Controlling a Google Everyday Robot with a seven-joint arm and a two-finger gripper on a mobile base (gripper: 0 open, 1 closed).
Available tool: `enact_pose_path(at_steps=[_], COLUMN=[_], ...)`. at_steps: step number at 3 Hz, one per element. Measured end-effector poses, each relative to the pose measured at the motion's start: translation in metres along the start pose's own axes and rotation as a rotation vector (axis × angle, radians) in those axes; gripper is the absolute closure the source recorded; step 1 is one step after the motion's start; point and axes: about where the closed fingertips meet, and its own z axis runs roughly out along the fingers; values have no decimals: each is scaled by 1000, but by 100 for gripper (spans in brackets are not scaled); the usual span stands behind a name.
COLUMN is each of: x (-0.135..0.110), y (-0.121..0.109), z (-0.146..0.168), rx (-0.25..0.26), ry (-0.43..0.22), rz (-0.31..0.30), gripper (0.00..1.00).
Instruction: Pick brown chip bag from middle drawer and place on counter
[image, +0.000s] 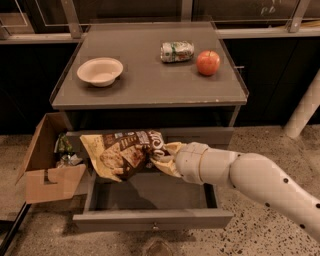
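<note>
The brown chip bag hangs in the air above the open middle drawer, in front of the closed upper drawer. My gripper is shut on the bag's right end, with the white arm reaching in from the lower right. The bag is clear of the drawer floor, which shows bare grey below it. The counter is above the bag, at the top of the cabinet.
On the counter stand a white bowl at the left, a crushed green-white can and a red apple at the right. An open cardboard box sits left of the drawer. A white post stands at the right.
</note>
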Motion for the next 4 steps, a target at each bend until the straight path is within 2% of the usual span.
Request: enact_pose_path(at_steps=[2, 4], x=[-56, -103], y=[-17, -51], z=[-25, -41], rx=[77, 160], ry=[-5, -19], rz=[-81, -155], gripper=[100, 100])
